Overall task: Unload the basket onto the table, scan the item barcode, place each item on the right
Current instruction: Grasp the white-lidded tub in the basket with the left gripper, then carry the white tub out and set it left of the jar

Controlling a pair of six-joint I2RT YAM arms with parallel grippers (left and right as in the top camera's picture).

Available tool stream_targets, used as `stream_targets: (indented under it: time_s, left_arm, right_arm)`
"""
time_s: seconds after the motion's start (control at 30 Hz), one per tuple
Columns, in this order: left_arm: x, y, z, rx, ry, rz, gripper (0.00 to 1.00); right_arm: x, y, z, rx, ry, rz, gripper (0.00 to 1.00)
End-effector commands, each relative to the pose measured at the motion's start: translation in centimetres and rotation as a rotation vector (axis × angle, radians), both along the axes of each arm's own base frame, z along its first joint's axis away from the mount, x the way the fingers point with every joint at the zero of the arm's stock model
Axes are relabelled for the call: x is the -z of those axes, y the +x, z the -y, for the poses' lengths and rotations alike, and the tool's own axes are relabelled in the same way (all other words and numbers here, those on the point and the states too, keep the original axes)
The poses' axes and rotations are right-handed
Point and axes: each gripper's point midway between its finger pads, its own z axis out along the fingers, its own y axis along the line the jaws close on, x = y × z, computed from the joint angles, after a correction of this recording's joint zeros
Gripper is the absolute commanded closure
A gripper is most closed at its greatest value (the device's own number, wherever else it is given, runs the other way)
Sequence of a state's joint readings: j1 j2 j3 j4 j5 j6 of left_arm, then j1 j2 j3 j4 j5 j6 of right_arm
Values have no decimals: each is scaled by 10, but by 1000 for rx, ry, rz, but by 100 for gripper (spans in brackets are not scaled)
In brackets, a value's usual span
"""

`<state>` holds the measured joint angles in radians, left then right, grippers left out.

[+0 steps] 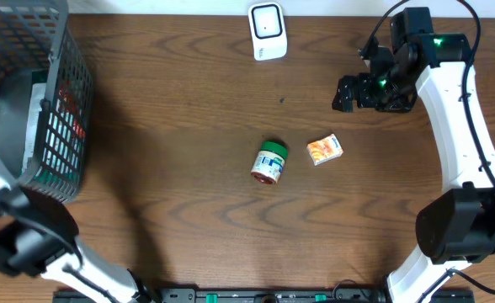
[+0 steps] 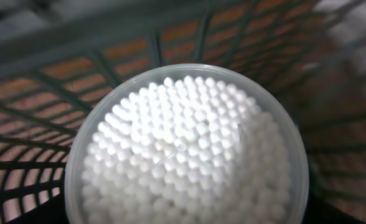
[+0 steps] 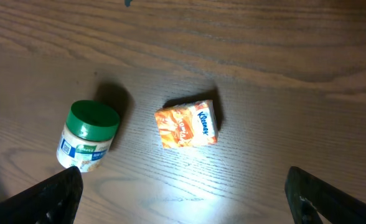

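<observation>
Wood table (image 1: 188,84) | swab tub (image 2: 189,149) round, white | R jaws wide, empty | L jaws unclear

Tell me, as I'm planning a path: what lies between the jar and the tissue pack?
Only bare table between jar and tissue pack, clearest in the right wrist view.

One green-lidded jar (image 1: 270,162), one Kleenex pack (image 1: 324,150), one white scanner (image 1: 268,31). One dark mesh basket (image 1: 69,97), one round tub of cotton swabs (image 2: 189,149).
</observation>
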<state>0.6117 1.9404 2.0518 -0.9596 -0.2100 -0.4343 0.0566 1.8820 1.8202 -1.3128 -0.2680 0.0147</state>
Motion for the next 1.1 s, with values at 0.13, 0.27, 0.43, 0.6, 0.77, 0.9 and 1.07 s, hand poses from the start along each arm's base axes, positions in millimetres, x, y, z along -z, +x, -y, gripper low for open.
stream_targets:
  time_s: [0.13, 0.27, 0.43, 0.6, 0.77, 0.9, 1.07]
  left_arm:
    - [-123, -26, 81, 174, 127, 191, 21]
    - [-157, -44, 151, 314, 135, 236, 21]
    - [-151, -63, 246, 545, 53, 183, 21]
    - [-95, -83, 329, 747, -86, -77, 21]
    - [-30, -85, 391, 923, -116, -354, 21]
    - [28, -79, 428, 991, -115, -537, 21]
    - [93, -71, 463, 1044, -96, -724, 20]
  right_arm:
    - [-11, 2, -1, -14, -5, 35, 1]
    - [-11, 2, 0, -13, -5, 36, 1]
    - [-11, 2, 0, -12, -5, 36, 1]
    - [-11, 2, 0, -12, -5, 36, 1]
    - [-11, 2, 0, -12, -6, 35, 1]
    - [-11, 2, 0, -13, -6, 35, 1]
    - [-11, 2, 0, -12, -7, 35, 1]
